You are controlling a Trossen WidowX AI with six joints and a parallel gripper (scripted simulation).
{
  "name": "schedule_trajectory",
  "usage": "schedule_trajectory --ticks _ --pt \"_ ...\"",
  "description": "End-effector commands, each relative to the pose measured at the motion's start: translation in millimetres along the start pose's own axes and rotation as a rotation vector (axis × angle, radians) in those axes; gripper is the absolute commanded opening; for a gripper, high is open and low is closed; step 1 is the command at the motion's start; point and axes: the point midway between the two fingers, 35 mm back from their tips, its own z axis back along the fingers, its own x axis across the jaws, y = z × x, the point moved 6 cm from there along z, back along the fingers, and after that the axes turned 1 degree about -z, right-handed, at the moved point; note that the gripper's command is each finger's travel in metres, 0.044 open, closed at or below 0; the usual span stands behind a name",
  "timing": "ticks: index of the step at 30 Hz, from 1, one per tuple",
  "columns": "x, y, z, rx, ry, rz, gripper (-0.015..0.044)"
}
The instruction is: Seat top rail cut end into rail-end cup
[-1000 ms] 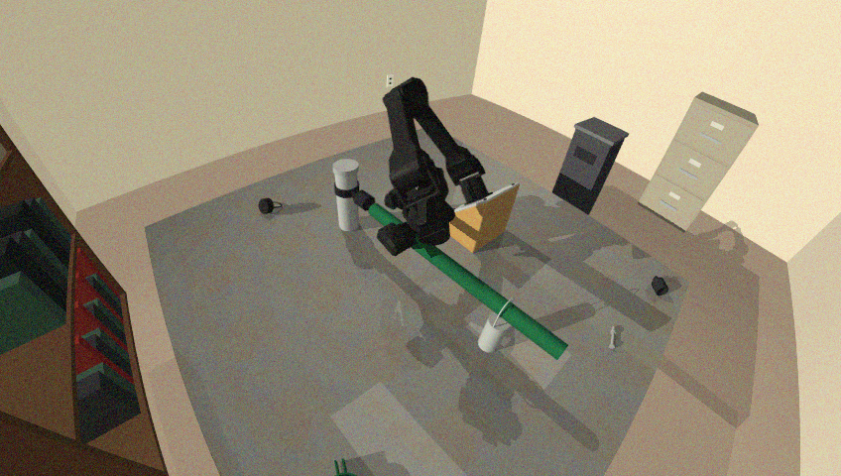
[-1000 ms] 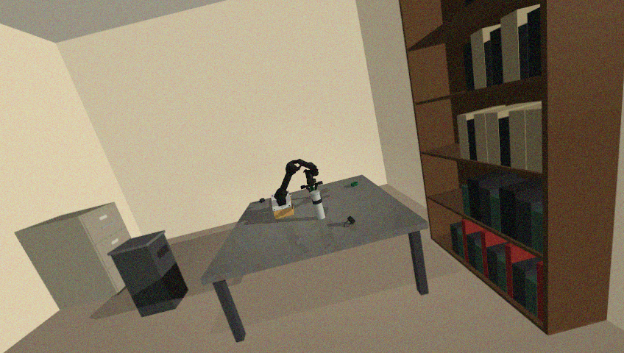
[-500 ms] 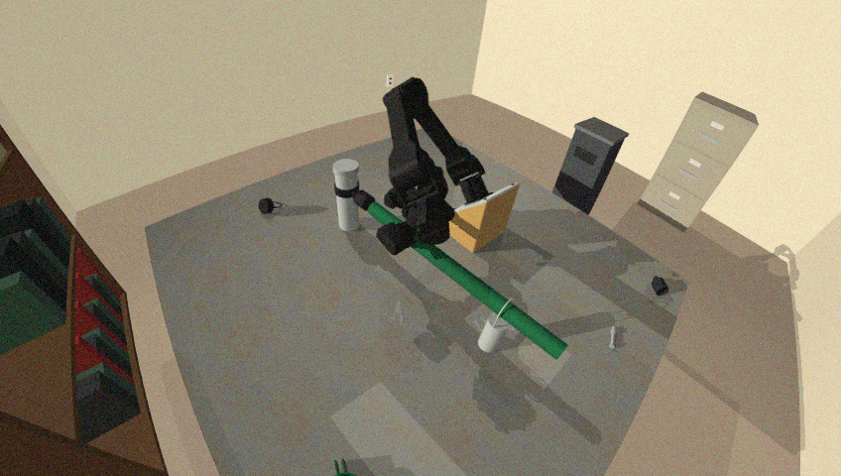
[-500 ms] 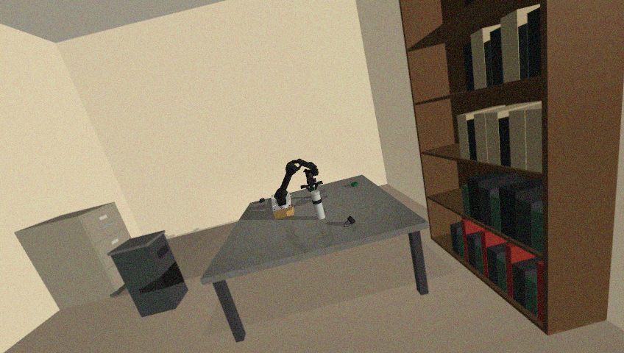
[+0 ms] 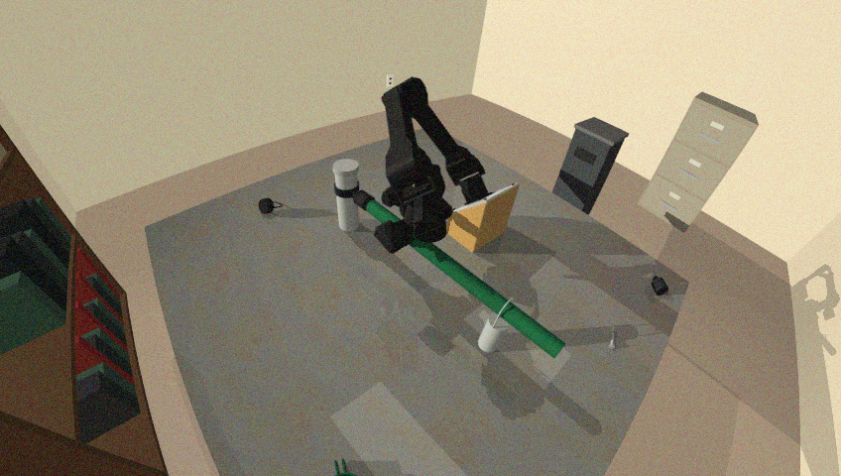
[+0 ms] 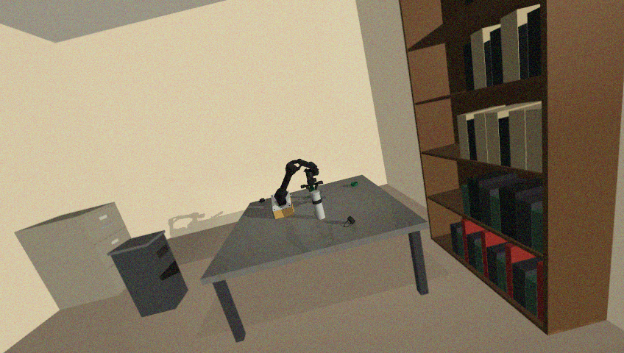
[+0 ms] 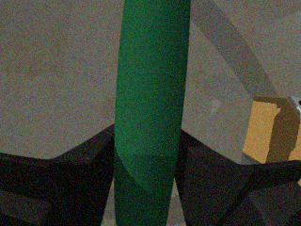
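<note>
Clamped on the long green cylindrical rail (image 5: 466, 277) near its cut end, the black parallel-jaw gripper (image 5: 413, 226) steers that end into the dark rail-end cup (image 5: 361, 197) just ahead on the white post (image 5: 346, 194).

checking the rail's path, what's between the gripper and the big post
Top view: only green rail running from the gripper into the black cup on the post.

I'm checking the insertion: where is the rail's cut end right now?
In the top view the green rail has its cut end at the dark rail-end cup on the big post, up-left of the gripper.
</note>
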Motion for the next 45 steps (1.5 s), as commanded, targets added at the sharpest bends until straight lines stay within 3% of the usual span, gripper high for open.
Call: schedule_trajectory --ticks 1,45 --pt "0.9 -7.9 0.5 -0.002 -0.013 -0.004 0.0000" --pt "-0.2 -11.9 -5.9 -0.006 0.008 0.000 0.0000"
